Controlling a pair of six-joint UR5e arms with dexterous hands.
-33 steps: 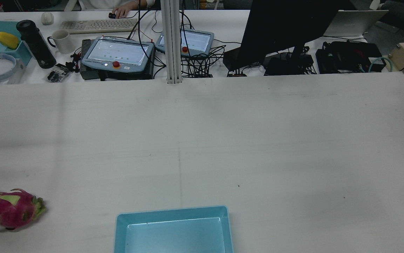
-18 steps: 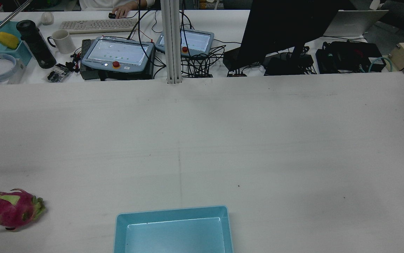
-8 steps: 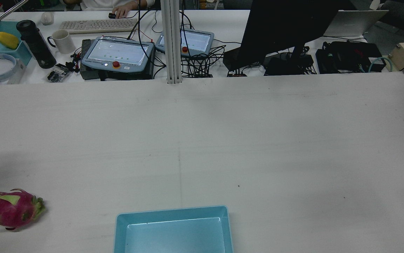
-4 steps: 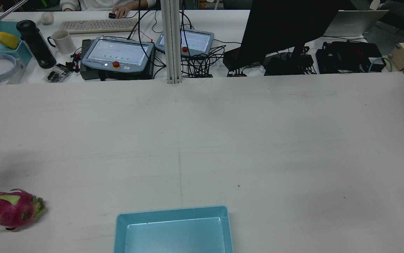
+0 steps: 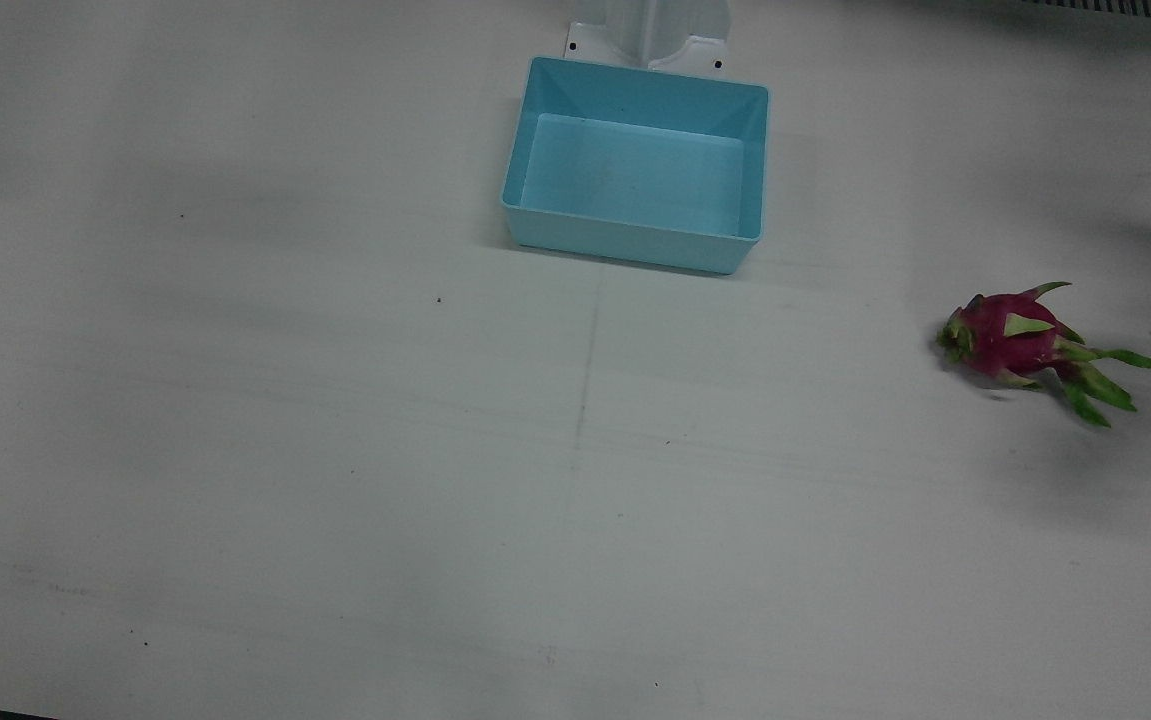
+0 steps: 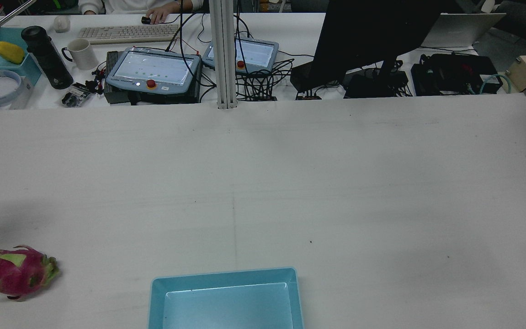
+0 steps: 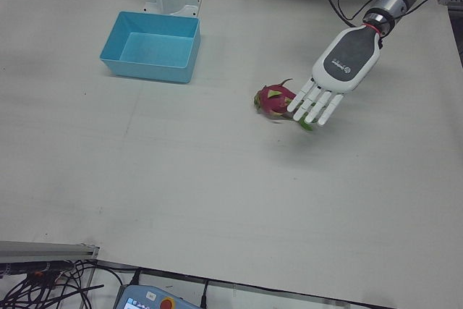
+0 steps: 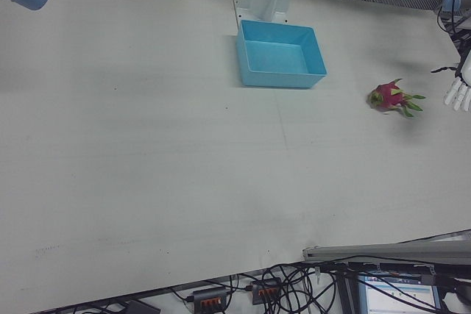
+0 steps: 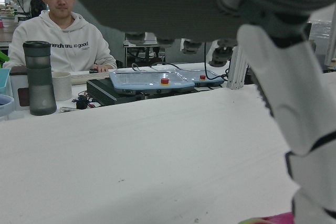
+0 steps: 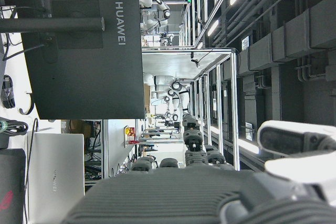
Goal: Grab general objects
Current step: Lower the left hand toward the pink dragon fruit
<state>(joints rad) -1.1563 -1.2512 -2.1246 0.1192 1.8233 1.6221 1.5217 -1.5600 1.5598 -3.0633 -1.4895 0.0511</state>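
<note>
We count one dragon fruit (image 5: 1015,336) and one blue bin (image 5: 635,165) on the table (image 5: 335,450). We also see one mug (image 6: 81,53), one dark bottle (image 6: 45,57) and two teach pendants (image 6: 155,71).

magenta-green dragon fruit (image 5: 1010,338), light-blue bin (image 5: 635,245)

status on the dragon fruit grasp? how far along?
Done: nothing grasped; the left hand is near the dragon fruit, fingers spread. In hand: the approach only; the hand looks above the fruit, contact not evident, and the fruit lies on the table. Left: close on it and lift. The blue bin is empty. The right hand points away from the table, state unclear.
</note>
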